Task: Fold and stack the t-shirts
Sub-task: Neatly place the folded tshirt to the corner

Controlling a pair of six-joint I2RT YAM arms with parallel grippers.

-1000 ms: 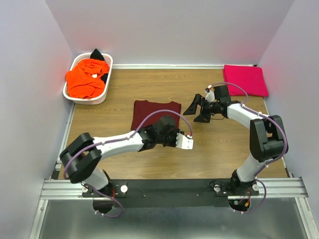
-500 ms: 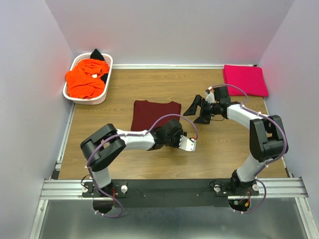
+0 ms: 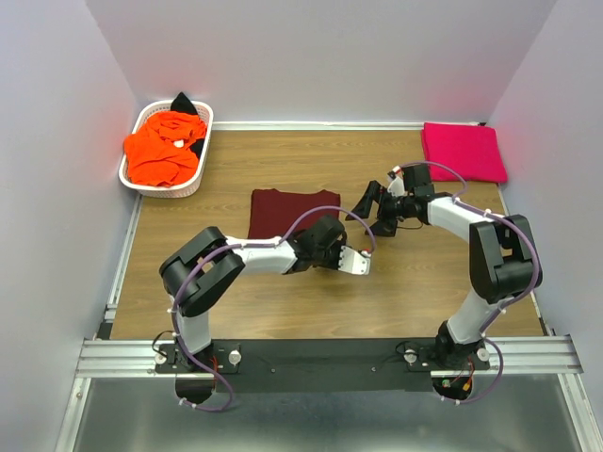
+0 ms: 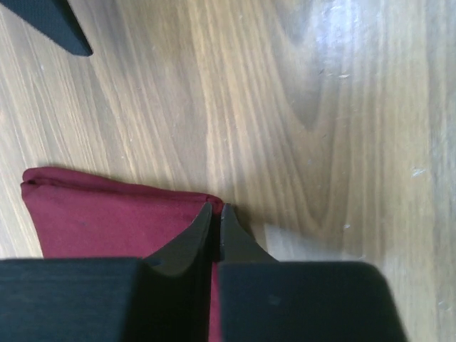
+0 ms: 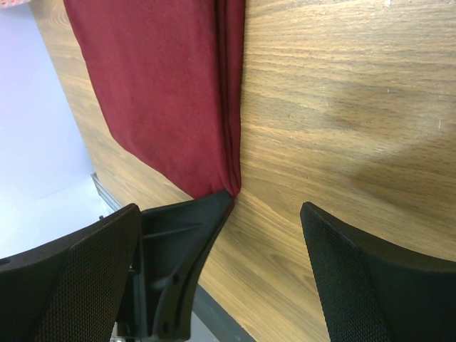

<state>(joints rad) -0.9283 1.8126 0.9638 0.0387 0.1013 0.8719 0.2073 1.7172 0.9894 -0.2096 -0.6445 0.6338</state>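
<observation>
Wood-grain table (image 3: pixel 283 311) with pale walls on three sides, pretty bare setup.

Left end effector (image 4: pixel 217 214) is down at the near right corner of the maroon t-shirt (image 4: pixel 107 214), fingers squeezed almost together right on the cloth's edge, with a thin sliver of maroon showing between them. Looks like a pinch on that corner. From the right wrist cam you can see one of its black fingers touching the tip of the corner.

That shirt is folded into a neat rectangle lying flat in the middle of the table, a bit left of centre. From above it looks wider left to right than near to far, with its edges about square to the table's edges. Can't tell where the collar ended up. Plain dark maroon, smooth on top, and along its right edge the folded layers stack up as thin lines.

Right end effector (image 3: pixel 370 212) sits just off the shirt's right side, low over the wood, fingers spread wide and holding nothing.

Further out, a bright pink t-shirt (image 3: pixel 462 151) lies folded flat in the far right corner. Far left has a white basket (image 3: pixel 165 191) with a crumpled orange t-shirt (image 3: pixel 160 151) and a black one (image 3: pixel 184 101) poking out the back.
</observation>
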